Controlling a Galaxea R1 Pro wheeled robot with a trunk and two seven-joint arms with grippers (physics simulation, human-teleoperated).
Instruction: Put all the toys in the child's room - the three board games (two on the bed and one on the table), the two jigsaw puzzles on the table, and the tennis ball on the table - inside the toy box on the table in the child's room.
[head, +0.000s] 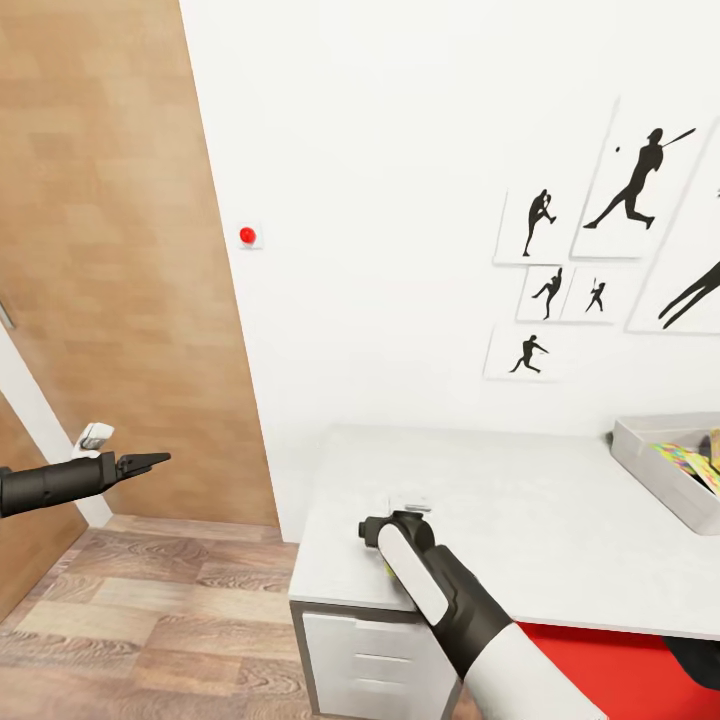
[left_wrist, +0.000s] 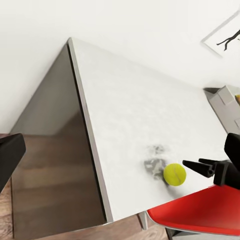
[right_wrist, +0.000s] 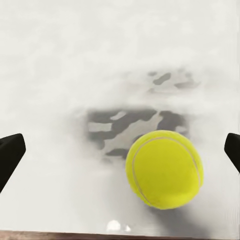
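1. Right claw (head: 392, 532) hangs over the near-left corner of the surface (head: 520, 520) w/ its fingers spread wide – in the right wrist view both black fingertips (right_wrist: 10, 155) sit at the far edges of the picture, nothing between them but the ball and bare top.
2. Tennis ball (right_wrist: 164, 169) rests on the surface directly ahead of that claw, but off-centre: closer to one fingertip than the other, so the claw probably needs a small sideways shift before closing.
3. Ball is round, so no long axis to line up w/ – any approach angle should do.
4. Right arm is clearly nearer. Left claw (head: 143, 463) is held out over the wood floor (head: 150, 620), well apart from the surface; its fingers are spread wide open.
5. Left wrist view shows the ball (left_wrist: 174, 174) near the front edge, just beside the right claw (left_wrist: 200, 166), red chair (left_wrist: 205, 212) below.
6. Ball: bright yellow-green, pale seam curve, fuzzy-looking, casts a soft shadow – prob. rolls easily if nudged.
7. Toy box (head: 655, 465) sits at the surface's far right, a colourful puzzle box (head: 690, 462) inside – ball is well apart from it.
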